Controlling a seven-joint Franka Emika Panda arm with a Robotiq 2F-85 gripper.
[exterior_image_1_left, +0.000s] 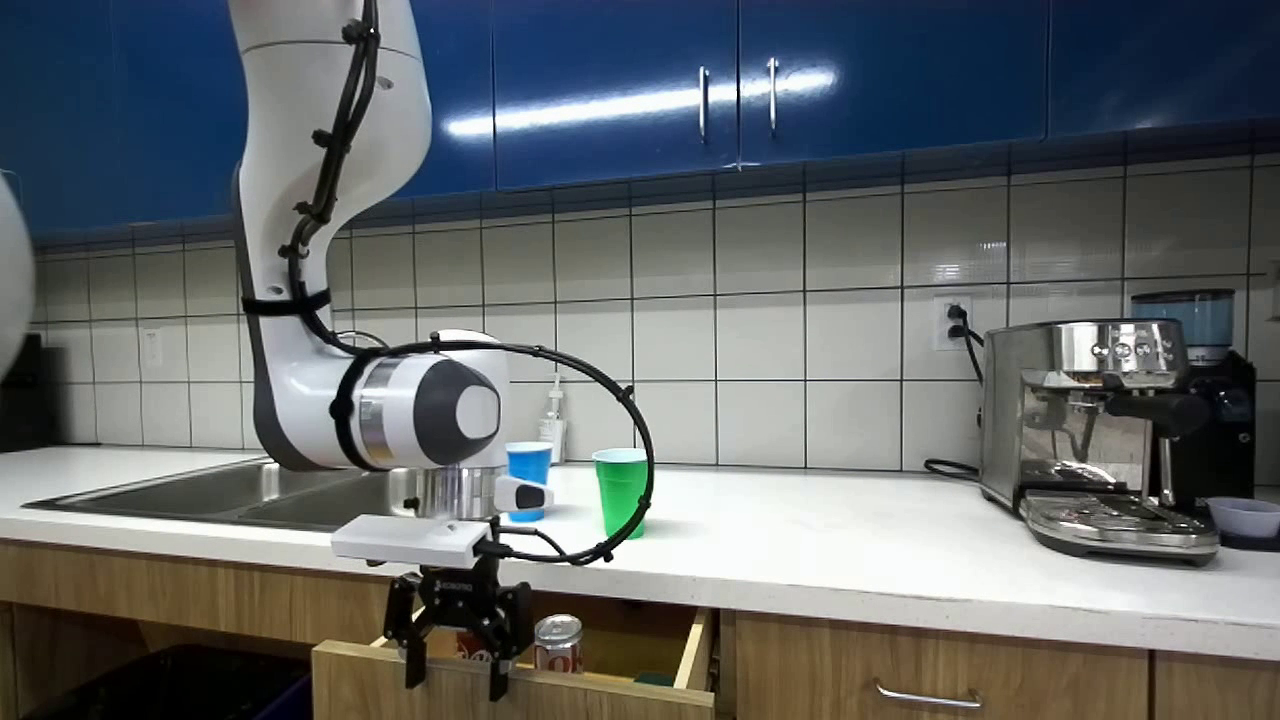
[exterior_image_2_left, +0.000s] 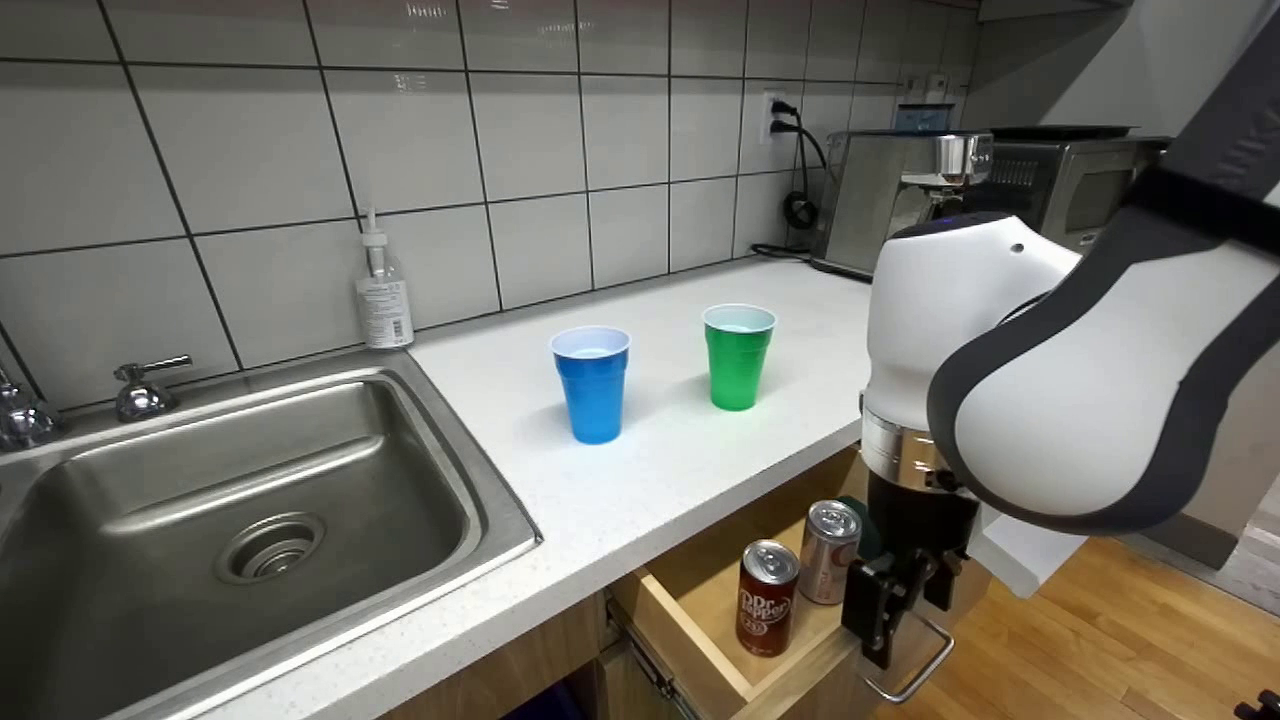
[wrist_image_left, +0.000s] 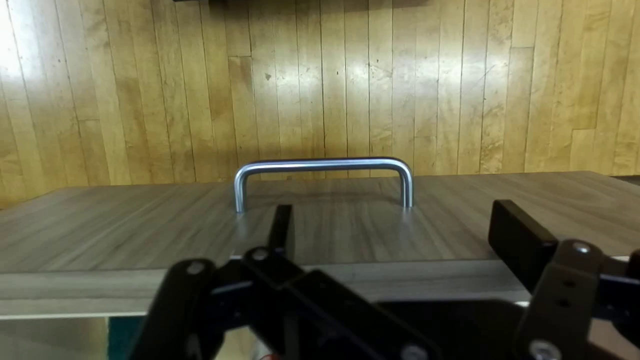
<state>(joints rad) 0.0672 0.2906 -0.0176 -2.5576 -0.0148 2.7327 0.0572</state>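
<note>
Two cans (exterior_image_2_left: 768, 610), one green item (wrist_image_left: 123, 336), hard to identify, inside the drawer (exterior_image_2_left: 690, 637)

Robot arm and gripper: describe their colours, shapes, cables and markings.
The robot arm is white with dark grey trim, rounded joints and silver bands. Black cables, strapped along it, loop out wide. The gripper is black, with angular linkages, blocky fingers and small pale lettering.

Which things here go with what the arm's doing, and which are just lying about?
Likely part of it: open tool; open drawer; drawer handle; perhaps the Dr Pepper can and silver Coke can inside.

Apparently just about: blue cup; green cup; pump bottle; espresso machine.
</note>
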